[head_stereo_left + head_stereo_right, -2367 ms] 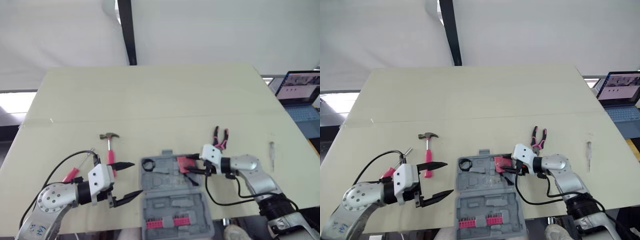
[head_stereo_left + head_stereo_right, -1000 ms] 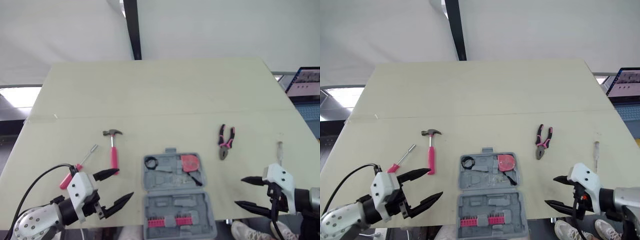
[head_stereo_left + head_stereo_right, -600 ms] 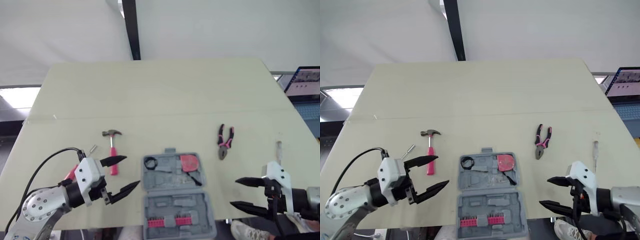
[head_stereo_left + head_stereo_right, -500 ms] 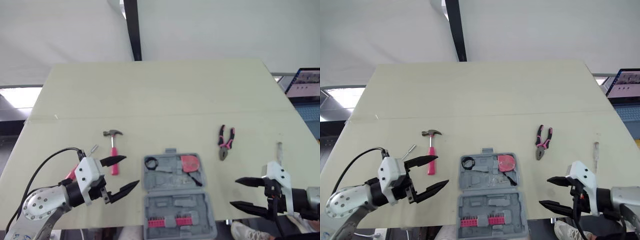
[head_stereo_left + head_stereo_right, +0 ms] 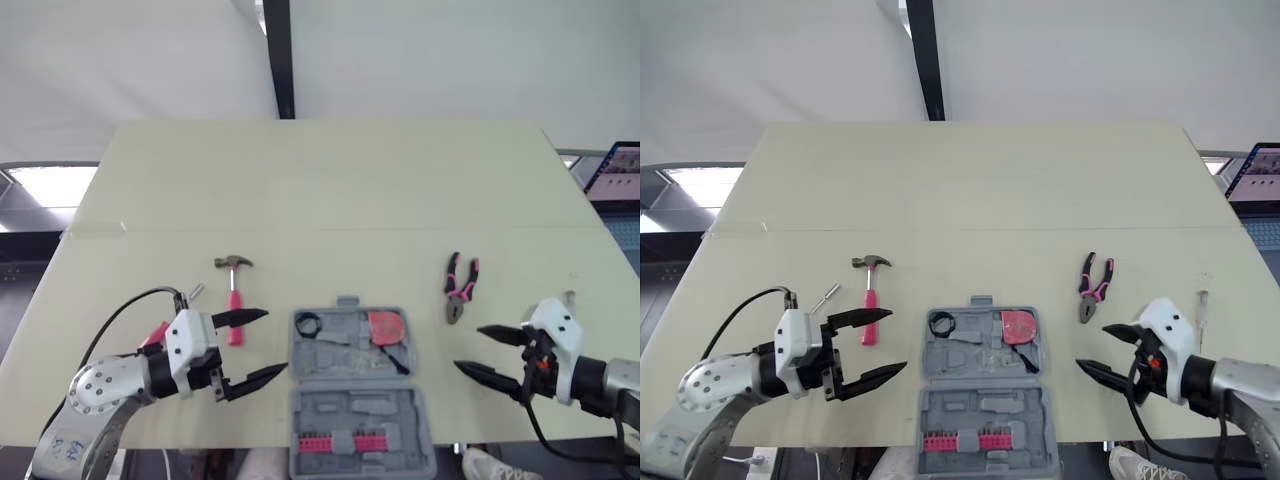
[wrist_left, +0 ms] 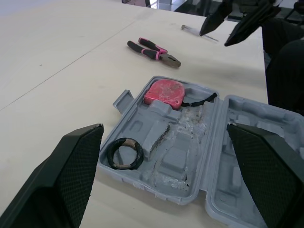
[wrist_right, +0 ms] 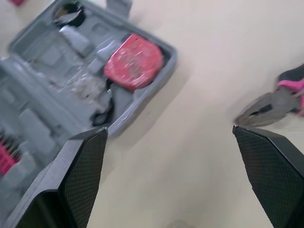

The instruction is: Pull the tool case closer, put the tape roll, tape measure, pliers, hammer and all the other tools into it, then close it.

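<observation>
Both pairs of fingers (image 5: 245,317) apart, my left gripper (image 5: 272,343) and right gripper (image 5: 470,348) flanking the open grey plastic tool case (image 5: 360,400) at the pale table's (image 5: 330,180) near edge, long axis running away from me, free tabletop beyond.

No text, label, brand, number or sign can be read on the tool case (image 5: 358,400), the bench (image 5: 320,190) or the laptop screen (image 5: 623,166) beside it.

laptop (image 5: 620,168) cut off, screwdriver (image 5: 826,298) handle hidden (behind left gripper (image 5: 898,340))
</observation>
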